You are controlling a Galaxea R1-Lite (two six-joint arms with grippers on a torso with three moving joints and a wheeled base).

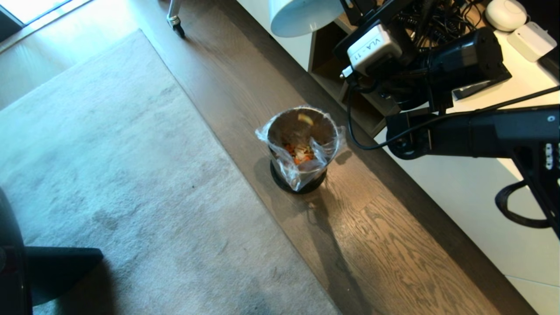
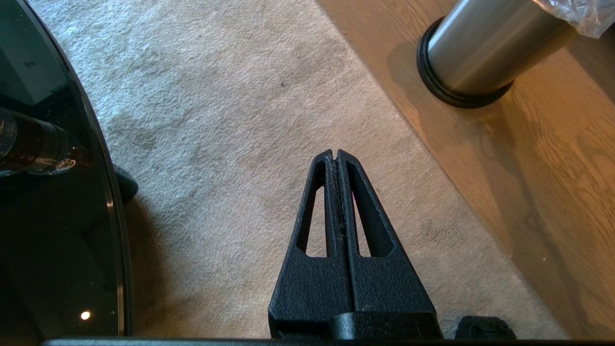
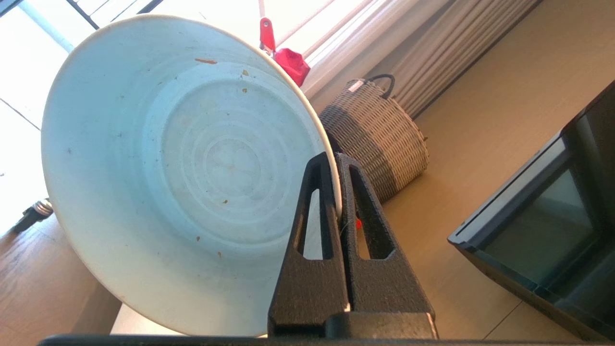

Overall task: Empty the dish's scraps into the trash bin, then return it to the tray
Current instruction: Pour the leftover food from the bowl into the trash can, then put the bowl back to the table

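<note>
The right gripper (image 3: 336, 158) pinches the dish (image 3: 182, 168) by its rim between 2 fingers, tipped and empty, since the scraps (image 1: 301, 154) lie in the trash bin (image 1: 302, 148) below; the left gripper (image 2: 336, 154) hangs shut.

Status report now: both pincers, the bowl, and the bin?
Right pincer shut on rim of round white bowl, emptied. Left pincer shut, idle over carpet. Orange-yellow scraps inside steel bin. No obstruction visible.

My head camera is looking steeply down at the bin (image 1: 302, 146); the left wrist is sharing it low (image 2: 485, 48); the right is facing the bowl (image 3: 182, 173) closely.
</note>
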